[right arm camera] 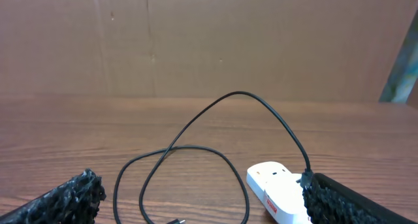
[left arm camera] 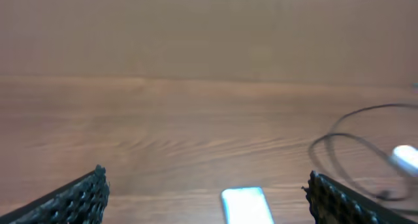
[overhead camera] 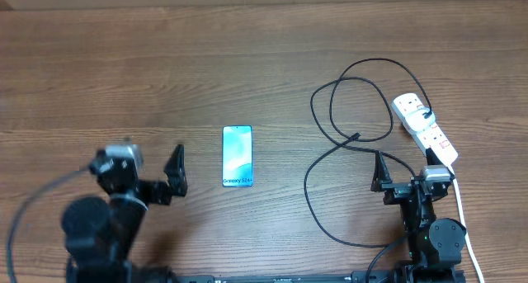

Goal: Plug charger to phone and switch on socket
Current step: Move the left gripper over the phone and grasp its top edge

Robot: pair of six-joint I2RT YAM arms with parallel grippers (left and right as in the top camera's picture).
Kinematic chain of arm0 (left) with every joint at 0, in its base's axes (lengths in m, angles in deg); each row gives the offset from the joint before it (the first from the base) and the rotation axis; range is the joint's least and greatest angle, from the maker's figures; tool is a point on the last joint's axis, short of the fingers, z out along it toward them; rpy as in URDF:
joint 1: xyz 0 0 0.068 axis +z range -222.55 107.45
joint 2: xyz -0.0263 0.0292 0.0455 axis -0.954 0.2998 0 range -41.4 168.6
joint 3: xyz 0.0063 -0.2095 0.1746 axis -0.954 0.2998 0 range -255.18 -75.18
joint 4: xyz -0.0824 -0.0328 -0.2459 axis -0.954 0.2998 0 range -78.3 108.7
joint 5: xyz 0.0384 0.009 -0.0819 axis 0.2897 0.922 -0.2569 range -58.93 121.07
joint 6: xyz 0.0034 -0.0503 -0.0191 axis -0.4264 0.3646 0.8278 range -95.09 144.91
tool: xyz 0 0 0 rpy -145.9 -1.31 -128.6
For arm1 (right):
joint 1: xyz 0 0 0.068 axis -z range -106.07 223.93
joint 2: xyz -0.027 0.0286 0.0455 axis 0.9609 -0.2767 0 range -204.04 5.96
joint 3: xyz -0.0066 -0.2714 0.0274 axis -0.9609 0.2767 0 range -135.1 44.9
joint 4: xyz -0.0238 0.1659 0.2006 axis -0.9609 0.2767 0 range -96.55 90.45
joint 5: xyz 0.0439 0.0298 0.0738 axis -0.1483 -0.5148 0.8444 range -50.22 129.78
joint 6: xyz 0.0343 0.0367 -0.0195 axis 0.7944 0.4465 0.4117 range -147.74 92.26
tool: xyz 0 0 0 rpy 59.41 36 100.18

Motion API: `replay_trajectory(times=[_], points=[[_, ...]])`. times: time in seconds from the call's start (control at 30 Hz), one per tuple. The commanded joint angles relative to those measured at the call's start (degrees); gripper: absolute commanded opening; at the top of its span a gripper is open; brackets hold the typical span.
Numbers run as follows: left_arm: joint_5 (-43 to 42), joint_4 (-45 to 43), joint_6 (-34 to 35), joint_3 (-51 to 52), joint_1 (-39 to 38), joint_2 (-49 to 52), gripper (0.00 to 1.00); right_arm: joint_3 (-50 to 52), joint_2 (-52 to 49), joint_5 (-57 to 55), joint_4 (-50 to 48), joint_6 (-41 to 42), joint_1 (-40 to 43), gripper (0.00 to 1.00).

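Currently: charger tip point(overhead camera: 356, 135) lies just beyond the spread, empty right gripper point(right arm camera: 200, 180), the nearer arm; phone point(overhead camera: 237, 156), long axis near-to-far, lies flat beside the spread left gripper point(left arm camera: 206, 176).

Bare wood of the table point(overhead camera: 124, 60) surrounds the phone point(overhead camera: 237, 156) on every side, so it is open from above and from both flanks. Left of the phone only the left gripper point(overhead camera: 178, 172) stands, its fingers spread wide. Right of the phone a strip of free wood runs up to the charger point(right arm camera: 238, 93), whose loops sprawl across the way to the socket point(overhead camera: 425, 128) further right. The right gripper point(overhead camera: 378, 174), also spread, sits just beside the nearest loop
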Motion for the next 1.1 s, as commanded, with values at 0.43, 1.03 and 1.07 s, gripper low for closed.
replay_trajectory(times=[0.43, 1.03, 1.07], points=[[17.0, 23.2, 10.6, -36.1, -30.6, 43.6, 1.00, 0.6, 0.4, -0.3, -0.3, -0.1, 0.3, 1.00], [17.1, 24.6, 23.9, -36.1, -33.3, 75.4, 1.00, 0.6, 0.4, -0.3, -0.3, -0.1, 0.3, 1.00], [15.1, 23.7, 22.3, -36.1, -33.3, 76.9, 1.00, 0.6, 0.4, -0.3, -0.3, -0.1, 0.3, 1.00]])
